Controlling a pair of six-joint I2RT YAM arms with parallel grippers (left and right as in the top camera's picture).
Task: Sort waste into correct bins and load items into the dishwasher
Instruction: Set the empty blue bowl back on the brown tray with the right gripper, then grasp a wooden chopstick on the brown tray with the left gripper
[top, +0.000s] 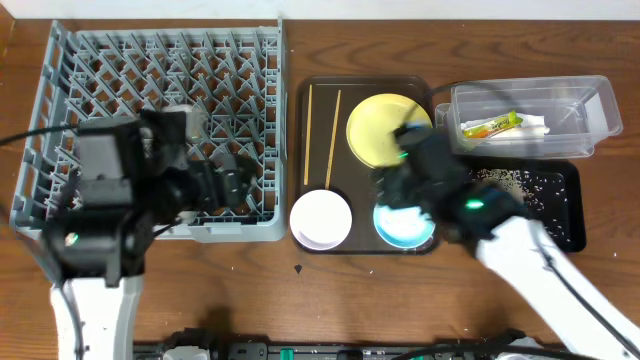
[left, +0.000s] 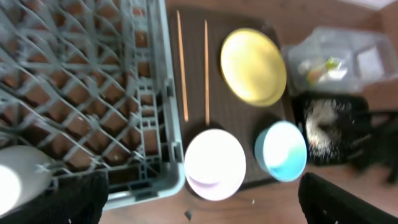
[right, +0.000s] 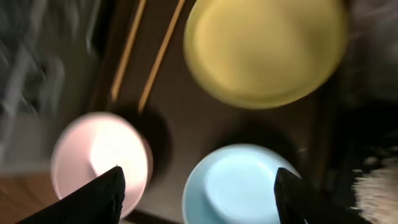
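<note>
The grey dish rack (top: 160, 60) stands at the left. A small white cup (left: 18, 180) sits inside it. The dark brown tray (top: 365, 85) holds two chopsticks (top: 333, 140), the yellow plate (top: 385, 125), the white bowl (top: 320, 218) and the light blue bowl (top: 405, 228). My left gripper (top: 235, 185) is open and empty over the rack's front right corner. In its wrist view the gripper (left: 205, 205) has the white bowl (left: 214, 163) just ahead. My right gripper (right: 202, 199) is open, above the blue bowl (right: 242, 186), not touching it.
The clear tub (top: 590, 100) at the back right holds the green-and-yellow sachet (top: 492, 125) and the white napkin (top: 535, 128). The black tray (top: 565, 200) in front of it holds whitish rice scraps (top: 510, 180). Bare wooden table lies along the front.
</note>
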